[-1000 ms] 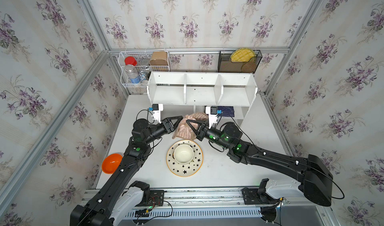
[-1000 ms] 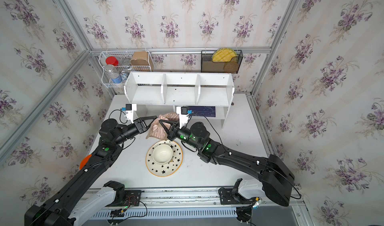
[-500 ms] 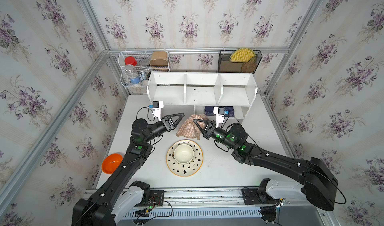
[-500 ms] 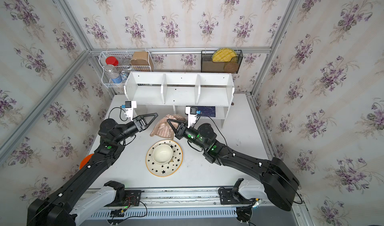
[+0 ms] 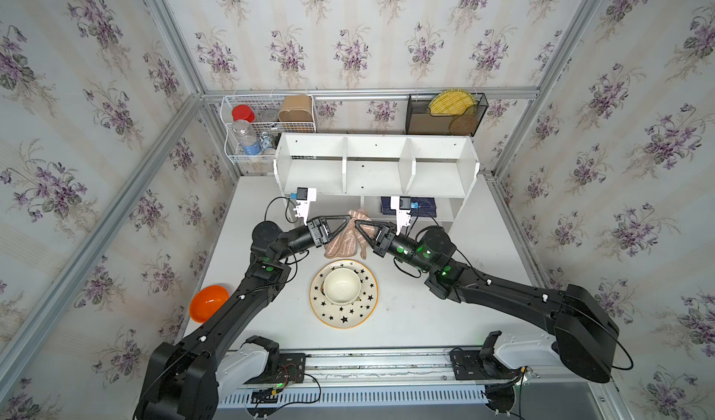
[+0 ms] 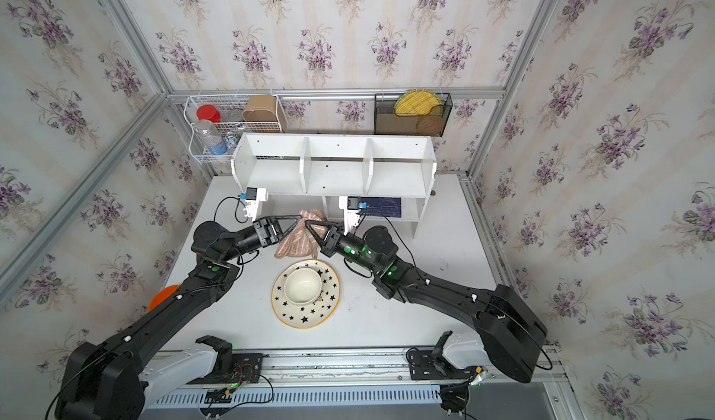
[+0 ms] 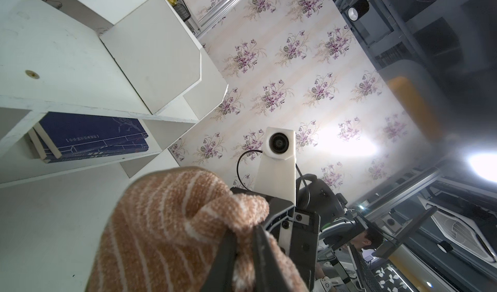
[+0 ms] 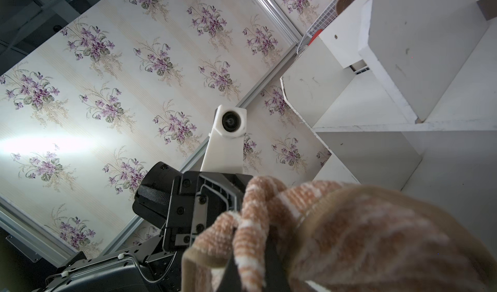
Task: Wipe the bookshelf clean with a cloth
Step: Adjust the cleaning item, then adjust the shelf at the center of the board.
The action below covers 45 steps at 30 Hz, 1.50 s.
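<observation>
Cloth: the soft brown rag with thin beige stripes (image 5: 345,240) is hanging bunched between the two arms. It is sitting just in front of the wide white wooden three-compartment bookshelf (image 5: 377,174), above the white surface (image 5: 445,321). Cannot tell whether its lower end is touching the surface.

The left arm (image 5: 240,304) jaws are clenching a fold of the cloth; the left wrist view is showing it pinched between the dark fingers (image 7: 223,261). The right arm (image 5: 503,300) jaws are gripping the cloth from the opposite side, tips nearly meeting the left ones.

Around, left to right:
- An orange plastic bowl (image 5: 209,302) is sitting at the surface's left edge, beside the left arm.
- A white wire basket rack (image 5: 267,98) with jars is hanging on the back wall.
- A cream round plate with black stars (image 5: 329,315), carrying a cream bowl (image 5: 342,286), is lying near the cloth's lower end.
- A dark blue book (image 5: 423,207) is lying on the bookshelf's lower shelf.
- A black mesh organizer (image 5: 416,120) is hanging at back right.

Writing: the book cover is showing pale lettering, too small to read.
</observation>
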Motion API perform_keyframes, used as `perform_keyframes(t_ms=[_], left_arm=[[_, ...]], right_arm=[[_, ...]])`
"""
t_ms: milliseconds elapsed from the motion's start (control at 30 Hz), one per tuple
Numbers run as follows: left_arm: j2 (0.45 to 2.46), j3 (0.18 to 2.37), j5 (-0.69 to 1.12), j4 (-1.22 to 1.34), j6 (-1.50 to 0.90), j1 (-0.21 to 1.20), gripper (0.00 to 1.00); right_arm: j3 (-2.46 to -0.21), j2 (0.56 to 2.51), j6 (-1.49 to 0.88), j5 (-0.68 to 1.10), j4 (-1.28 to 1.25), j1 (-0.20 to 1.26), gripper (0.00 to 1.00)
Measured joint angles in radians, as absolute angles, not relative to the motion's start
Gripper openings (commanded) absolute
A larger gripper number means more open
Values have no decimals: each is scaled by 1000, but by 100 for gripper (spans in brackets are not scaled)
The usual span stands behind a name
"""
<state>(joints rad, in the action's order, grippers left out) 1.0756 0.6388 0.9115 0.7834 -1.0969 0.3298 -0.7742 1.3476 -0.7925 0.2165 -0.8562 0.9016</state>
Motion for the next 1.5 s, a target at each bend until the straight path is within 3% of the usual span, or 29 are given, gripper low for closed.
perform_keyframes(t_ms=[33, 100, 167, 233, 367, 433, 600, 867, 1100, 1233, 1433, 1500], left_arm=[[1066, 641, 913, 774, -1092, 330, 0], [1045, 651, 913, 736, -1066, 331, 0], [1013, 669, 896, 656, -1011, 332, 0], [970, 698, 853, 558, -936, 328, 0], [903, 789, 710, 317, -748, 326, 0], [887, 833, 593, 196, -653, 320, 0], [909, 877, 352, -8, -495, 273, 0], [997, 929, 211, -83, -405, 244, 0], [1044, 994, 173, -83, -375, 226, 0], [1065, 1016, 171, -76, -369, 211, 0], [1105, 1036, 168, -74, -369, 200, 0], [1132, 1061, 159, -59, -369, 196, 0]], right_arm=[[-771, 1345, -793, 220, -863, 899, 3], [-761, 1335, -794, 225, -870, 897, 18], [-755, 1317, -803, 223, -860, 889, 48], [-753, 1290, -794, 191, -806, 878, 65], [-776, 1207, -748, 69, -591, 851, 85], [-785, 1155, -720, 1, -474, 813, 90], [-839, 1077, -668, -107, -147, 504, 100], [-1081, 1184, -486, -223, 130, 266, 100], [-1196, 1315, -404, -292, 215, 181, 94], [-1264, 1398, -350, -311, 213, 172, 78], [-1254, 1435, -267, -298, 201, 174, 32], [-1240, 1435, -245, -267, 185, 175, 22]])
